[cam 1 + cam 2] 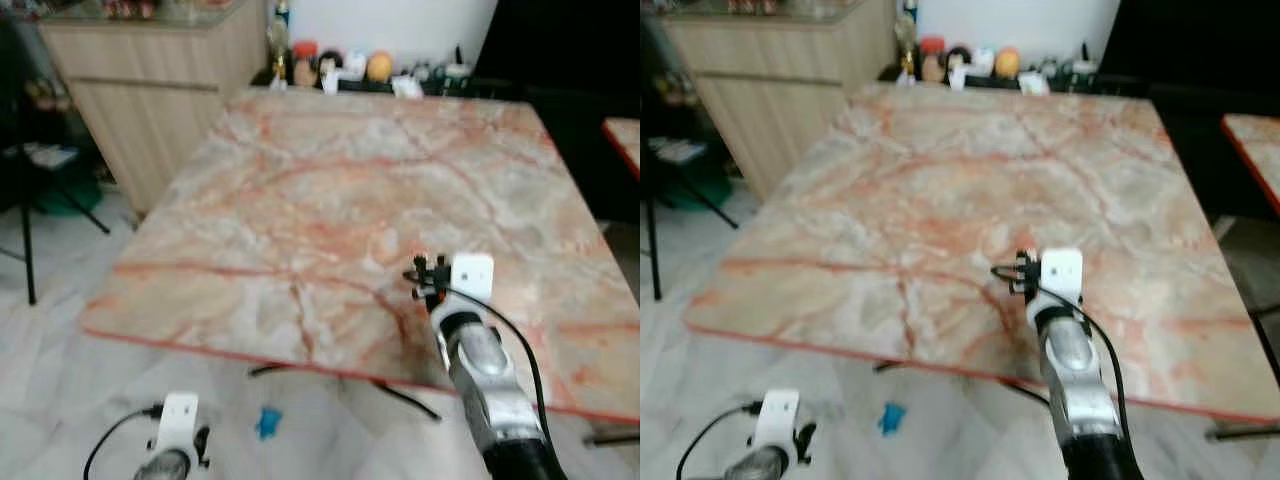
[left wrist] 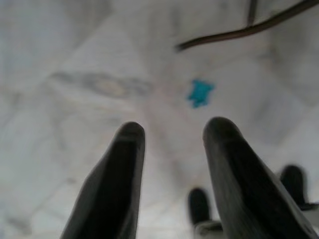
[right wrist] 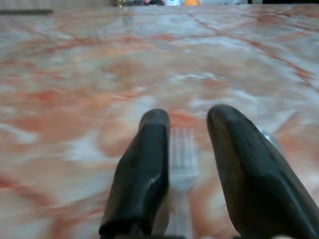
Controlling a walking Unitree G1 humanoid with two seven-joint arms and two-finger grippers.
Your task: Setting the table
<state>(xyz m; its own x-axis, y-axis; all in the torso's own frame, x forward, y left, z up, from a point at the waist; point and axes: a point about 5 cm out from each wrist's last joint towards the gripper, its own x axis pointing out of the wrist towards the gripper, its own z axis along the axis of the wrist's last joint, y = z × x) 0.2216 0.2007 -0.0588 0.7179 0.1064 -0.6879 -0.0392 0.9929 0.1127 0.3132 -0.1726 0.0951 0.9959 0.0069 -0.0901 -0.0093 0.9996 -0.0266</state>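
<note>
We stand before a wide marble table (image 1: 330, 210), pink and orange veined, its near edge running across below us and its bare top reaching back toward a white wall. Pale stone floor (image 1: 60, 400) spreads under and in front of it, and thin dark table legs (image 1: 400, 395) show beneath the near edge. At the back left rises a light wood cabinet (image 1: 150, 100), and along the table's far edge sits a blurred row of small jars and bottles (image 1: 345, 68), too soft for us to name one by one. A black tripod leg (image 1: 25, 230) stands on the floor at far left.

Our right arm (image 1: 485, 385) reaches up over the near right part of the tabletop. Our right gripper (image 3: 187, 149) hangs low above the marble, its two black fingers (image 3: 144, 169) parted, and between them we see a silver fork (image 3: 183, 164) with tines pointing away from the wrist. The fork lies in the gap; we cannot tell whether the fingers touch it or whether it rests flat on the table.

Our left arm (image 1: 172, 445) hangs low off the table's near left side, over the floor. Our left gripper (image 2: 172, 149) points down with its fingers spread apart and nothing between them. On the floor beyond it lies a small blue toy (image 2: 200, 92), near a dark table leg.
</note>
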